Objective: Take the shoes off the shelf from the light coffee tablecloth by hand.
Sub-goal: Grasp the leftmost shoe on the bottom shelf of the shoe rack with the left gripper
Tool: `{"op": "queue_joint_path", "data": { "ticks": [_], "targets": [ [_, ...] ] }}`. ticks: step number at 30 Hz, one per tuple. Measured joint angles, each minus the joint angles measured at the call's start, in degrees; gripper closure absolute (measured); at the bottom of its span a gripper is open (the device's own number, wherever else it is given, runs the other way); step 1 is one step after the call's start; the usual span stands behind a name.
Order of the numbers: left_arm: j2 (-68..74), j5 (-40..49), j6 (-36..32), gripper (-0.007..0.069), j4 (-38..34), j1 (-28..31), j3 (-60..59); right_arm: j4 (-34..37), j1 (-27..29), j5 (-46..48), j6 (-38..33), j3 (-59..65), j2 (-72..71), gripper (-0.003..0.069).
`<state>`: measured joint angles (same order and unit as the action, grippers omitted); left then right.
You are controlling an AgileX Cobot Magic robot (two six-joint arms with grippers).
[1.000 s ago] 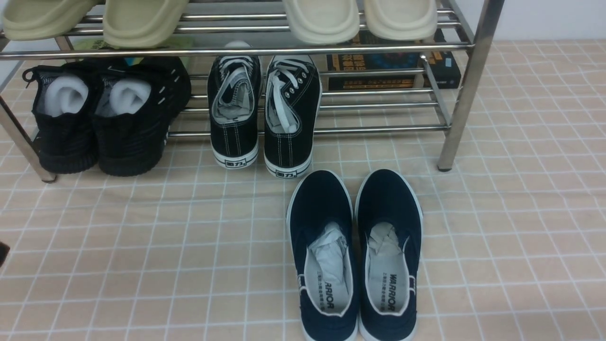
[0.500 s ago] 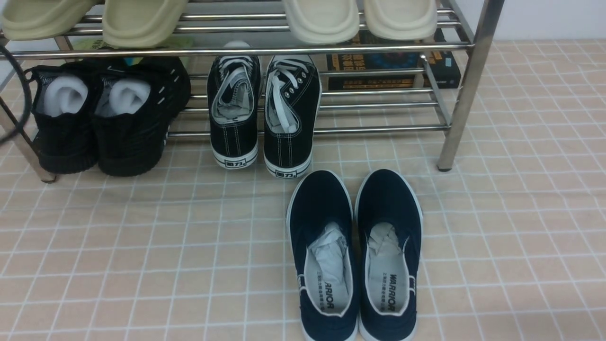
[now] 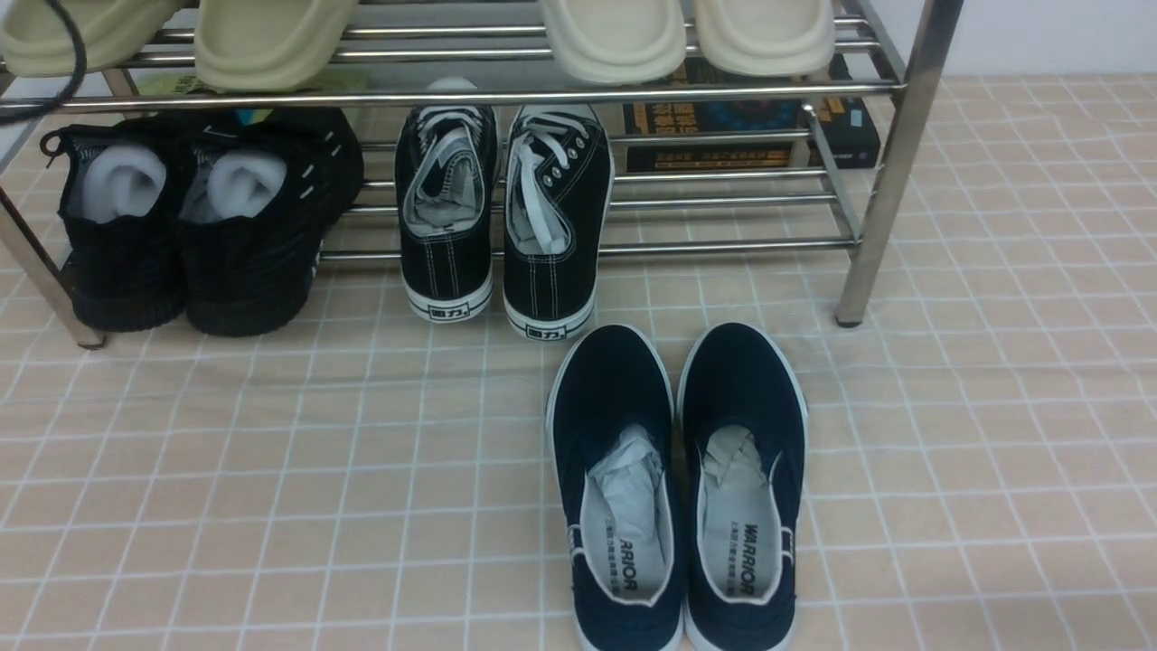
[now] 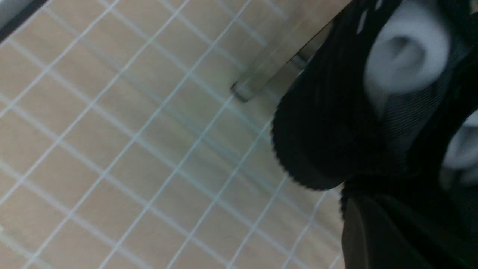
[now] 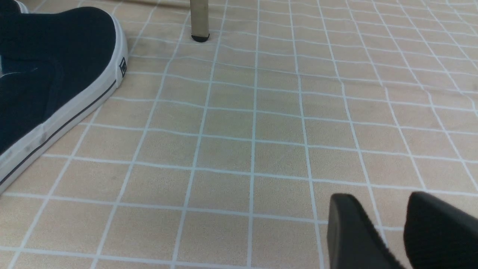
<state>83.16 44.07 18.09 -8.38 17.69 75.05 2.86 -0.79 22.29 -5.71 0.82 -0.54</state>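
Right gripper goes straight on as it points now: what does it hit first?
Way looks free: the open right gripper points across bare light coffee tablecloth. The shelf leg and the navy slip-on sit off its line. If it's pitched down, cloth first; depth unclear.

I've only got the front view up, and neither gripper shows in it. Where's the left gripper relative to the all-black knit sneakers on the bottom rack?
Observer: The left gripper is off to the left of the shoes and above them, by a front leg of the shelf. It is not touching them.
Operator: And the right gripper?
Observer: The right gripper is open and empty, low over bare light coffee tablecloth.
Operator: Anything close to it?
Observer: Only the navy slip-on, lying apart from its fingers and not touching them.
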Motion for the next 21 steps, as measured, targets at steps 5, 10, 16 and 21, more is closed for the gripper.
{"op": "queue_joint_path", "data": {
  "ticks": [5,10,16,21],
  "targets": [
    [3.2,-4.9,-3.4,0.0501,-5.3,0.0,0.1,0.0,0.0,0.0,0.0,0.0,0.0,0.0421],
    [8.6,-9.5,-5.2,0.0334,-6.7,0.0,0.1,0.0,0.0,0.1,-0.1,0.0,0.0,0.0421],
    [12.6,-13.1,-5.3,0.0211,-11.0,0.0,0.1,0.0,0.0,0.1,-0.1,0.0,0.0,0.0421],
    [14.0,-14.3,-5.4,0.0195,-13.5,0.0,0.1,0.0,0.0,0.1,-0.1,0.0,0.0,0.0421]
  ]
}}
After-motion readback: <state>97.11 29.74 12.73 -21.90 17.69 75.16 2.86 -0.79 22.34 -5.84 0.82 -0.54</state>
